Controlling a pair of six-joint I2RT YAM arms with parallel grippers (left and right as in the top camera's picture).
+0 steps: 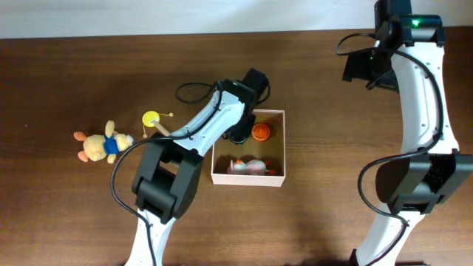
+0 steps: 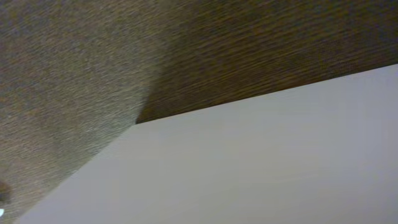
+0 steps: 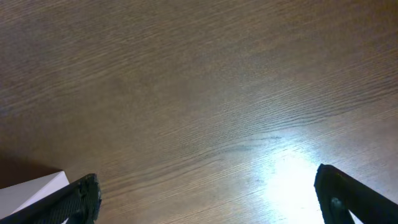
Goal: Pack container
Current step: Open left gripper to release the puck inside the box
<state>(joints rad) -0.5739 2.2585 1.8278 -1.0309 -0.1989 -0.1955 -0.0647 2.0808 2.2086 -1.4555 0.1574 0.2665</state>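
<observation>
The container (image 1: 277, 179), a square white box with a tan inside, sits mid-table. It holds an orange round toy (image 1: 259, 131) and a pink and white toy (image 1: 247, 166). My left gripper (image 1: 238, 134) reaches down into the box's back left part, next to the orange toy; its fingers are hidden. The left wrist view shows the white box wall (image 2: 280, 162) up close and the wood table. My right gripper (image 3: 208, 199) is open and empty over bare table at the far right, and the box corner (image 3: 31, 190) shows at its left.
A tan teddy bear in a blue shirt (image 1: 100, 145) lies on the table at the left. A small yellow toy with a stick (image 1: 153, 120) lies between it and the box. The table is dark wood (image 1: 332, 207).
</observation>
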